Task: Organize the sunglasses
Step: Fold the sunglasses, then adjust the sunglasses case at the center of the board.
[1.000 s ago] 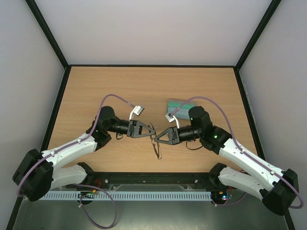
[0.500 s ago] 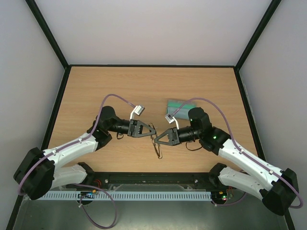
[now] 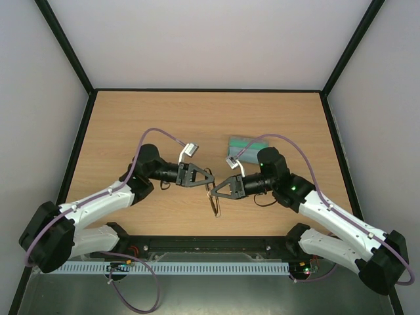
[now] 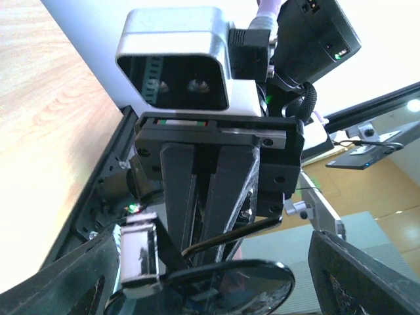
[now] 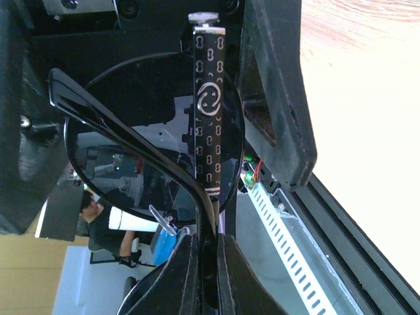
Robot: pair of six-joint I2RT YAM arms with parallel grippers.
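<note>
The sunglasses (image 3: 214, 199) hang in the air between my two grippers above the near middle of the table, temple arms pointing down. My right gripper (image 3: 216, 188) is shut on their thin dark frame. In the right wrist view its fingertips (image 5: 190, 262) pinch the frame beside a round dark lens (image 5: 131, 151) and a patterned temple arm (image 5: 209, 98). My left gripper (image 3: 210, 178) faces it. In the left wrist view its fingers (image 4: 367, 275) stand wide apart on either side of a lens (image 4: 210, 292), with a gap at the right.
A grey-green rectangular item (image 3: 240, 142) lies on the table behind the right gripper, partly under its cable. The wooden table (image 3: 197, 118) has black rails along its edges. The right arm's wrist camera (image 4: 177, 59) fills the upper middle of the left wrist view.
Both grippers stay nose to nose with the sunglasses between them. The left arm has edged slightly to the right, and the hanging temple arms have shifted a little.
</note>
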